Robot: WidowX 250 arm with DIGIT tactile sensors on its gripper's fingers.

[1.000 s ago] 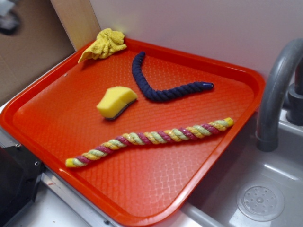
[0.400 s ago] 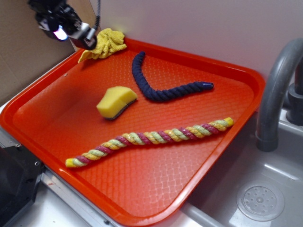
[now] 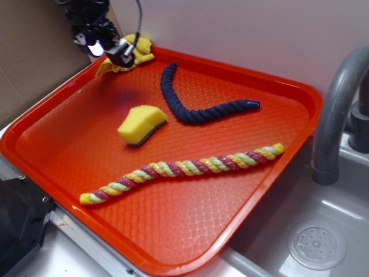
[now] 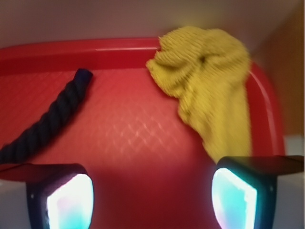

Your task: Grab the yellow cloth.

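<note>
At the tray's 11 o'clock corner, exterior view, the yellow cloth (image 3: 134, 51) sits bunched against the rim, part of it hidden behind the hand (image 3: 120, 56). Hand hangs just over the cloth's near edge. Wrist view: the two fingers (image 4: 61, 200) stand wide apart, nothing between them but bare tray; the cloth (image 4: 209, 90) lies at 1 o'clock ahead of them, its tail running down to the right-side finger. Contact there can't be judged; frame is blurred.

Surface: red-orange plastic tray (image 3: 173, 231) with a raised rim and a diamond-embossed floor, glossy. It rests on a pale bench (image 3: 63, 259), with its 3 to 5 o'clock side overhanging a grey sink (image 3: 323, 242). Sink has a round perforated drain cover (image 3: 317, 247); a grey faucet (image 3: 337, 115) arcs up at the tray's 3 o'clock.

On the tray:
- dark blue rope (image 3: 196, 104), bent in a V, at 12 to 1 o'clock of centre, its upper end near the cloth but apart from it
- yellow sponge (image 3: 140, 124) with a dark underside, at 10 o'clock of centre
- yellow-pink-green rope (image 3: 184, 170), running diagonally from 8 to 3 o'clock

Room: plain white wall (image 3: 259, 34) behind the tray, a light wooden board (image 3: 86, 29) upright at 11 o'clock, brown panel (image 3: 29, 57) at 9 to 10 o'clock.
</note>
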